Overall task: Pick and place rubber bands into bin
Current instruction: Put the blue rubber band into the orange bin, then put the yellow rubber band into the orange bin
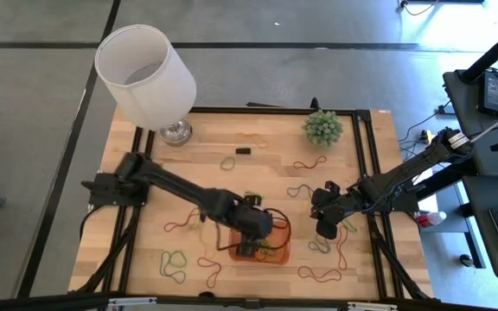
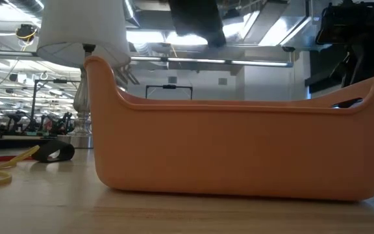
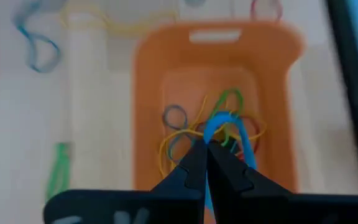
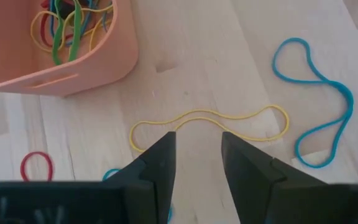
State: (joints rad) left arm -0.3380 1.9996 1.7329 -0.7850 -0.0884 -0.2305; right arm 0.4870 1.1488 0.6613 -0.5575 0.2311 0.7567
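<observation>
The orange bin point(image 1: 284, 252) sits near the table's near edge and holds several rubber bands point(image 3: 185, 127) in yellow, green and blue. My left gripper point(image 3: 207, 148) hovers over the bin point(image 3: 148, 93), shut on a blue rubber band. My right gripper point(image 4: 197, 140) is to the right of the bin point(image 4: 61, 62), open and pointing down. Its fingers stand over a long yellow band point(image 4: 210, 119) that lies flat on the wood. A blue band point(image 4: 319, 102) lies beside it. In the high view the left gripper point(image 1: 251, 244) is above the bin and the right gripper point(image 1: 325, 228) beside it. My left gripper pinches a blue rubber band point(image 3: 219, 119) between its two fingertips, coming from above and pointing down into the bin. A small loop of the band stands out past the tips, and a strand point(image 3: 248, 152) trails beside the fingers above the bands in the bin.
More bands lie scattered on the wood: green point(image 1: 175, 259), red point(image 1: 318, 275) and others point(image 1: 301, 190). A lamp with a white shade point(image 1: 145, 73) stands at the far left and a small green plant point(image 1: 322, 127) at the far right. A small black piece point(image 1: 242, 151) lies nearby.
</observation>
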